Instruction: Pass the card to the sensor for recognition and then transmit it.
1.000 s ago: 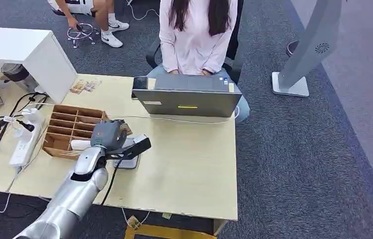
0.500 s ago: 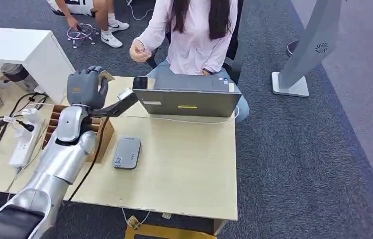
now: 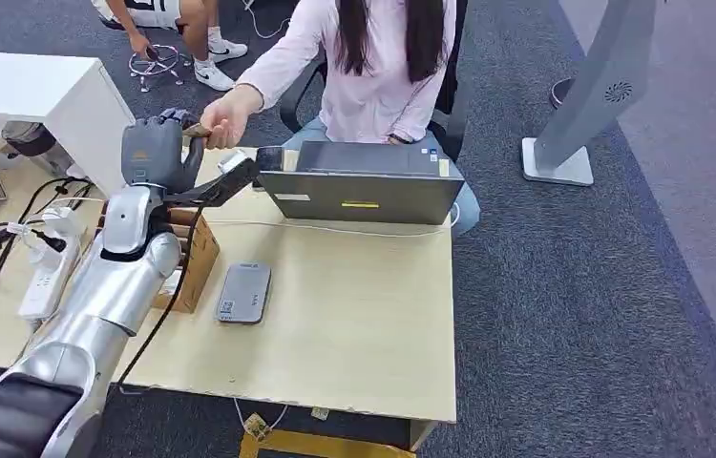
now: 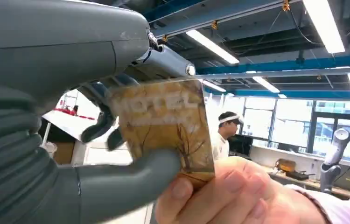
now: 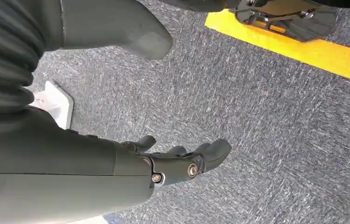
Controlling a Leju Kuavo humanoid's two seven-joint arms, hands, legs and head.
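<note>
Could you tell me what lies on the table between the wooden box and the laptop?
In the head view, the grey sensor lies flat on the table, right beside the box and nearer the camera than the laptop.

One card [image 4: 164, 128] is counted, at the centre of the left wrist view. One grey sensor pad [image 3: 243, 293] is seen at centre left of the head view, one laptop [image 3: 362, 183] above it, and one compartmented cardboard box [image 3: 198, 258] at the left. Two robot hands are counted: the left hand [image 3: 155, 151] at upper left and the right hand [image 5: 178, 161] at lower centre of its wrist view. One seated person [image 3: 373, 67] is seen at top centre.
</note>
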